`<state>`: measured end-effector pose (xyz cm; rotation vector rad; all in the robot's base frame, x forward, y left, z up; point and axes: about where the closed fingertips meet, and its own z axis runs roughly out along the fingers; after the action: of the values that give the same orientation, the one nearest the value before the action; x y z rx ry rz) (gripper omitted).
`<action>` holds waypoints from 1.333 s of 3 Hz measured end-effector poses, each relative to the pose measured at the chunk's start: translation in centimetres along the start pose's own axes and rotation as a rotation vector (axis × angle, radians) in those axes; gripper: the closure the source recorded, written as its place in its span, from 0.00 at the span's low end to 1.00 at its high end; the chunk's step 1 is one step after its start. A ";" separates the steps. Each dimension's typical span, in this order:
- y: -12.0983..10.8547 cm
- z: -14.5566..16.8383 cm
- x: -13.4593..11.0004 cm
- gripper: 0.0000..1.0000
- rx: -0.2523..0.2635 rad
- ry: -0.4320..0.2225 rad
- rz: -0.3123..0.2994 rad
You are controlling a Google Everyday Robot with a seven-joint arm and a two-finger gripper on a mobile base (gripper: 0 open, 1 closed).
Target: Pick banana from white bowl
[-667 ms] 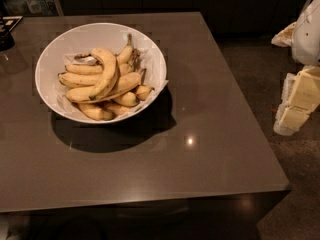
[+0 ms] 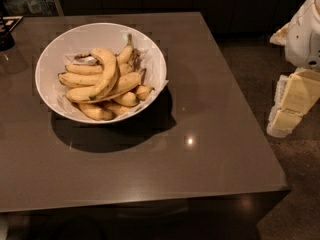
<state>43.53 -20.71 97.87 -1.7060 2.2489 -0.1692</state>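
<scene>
The white bowl (image 2: 56,59) stands on the left half of a dark table, holding a pile of yellow bananas. The strongly curved banana (image 2: 107,72) lies on top of the pile, arching from the bowl's middle down to the left, its dark tip at the lower end. My gripper (image 2: 289,110), cream-coloured under a white arm housing (image 2: 306,34), hangs beyond the table's right edge. It is well clear of the bowl and nothing shows in it.
The dark table (image 2: 210,149) has its front edge near the bottom and its right edge close to the gripper. Straighter bananas (image 2: 85,79) fill the bowl on white paper. A dark object (image 2: 6,31) sits at the far left corner. A speckled floor (image 2: 300,184) lies to the right.
</scene>
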 end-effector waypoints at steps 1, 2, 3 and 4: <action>0.4 -0.3 -2.4 0.00 0.000 0.073 -0.005; 1.5 -0.9 -5.1 0.00 -0.032 0.130 -0.051; 1.4 -1.5 -5.6 0.00 -0.009 0.116 -0.055; 0.5 -1.2 -8.0 0.00 -0.003 0.076 -0.038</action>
<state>44.59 -13.01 100.24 -1.7729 2.2724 -0.2436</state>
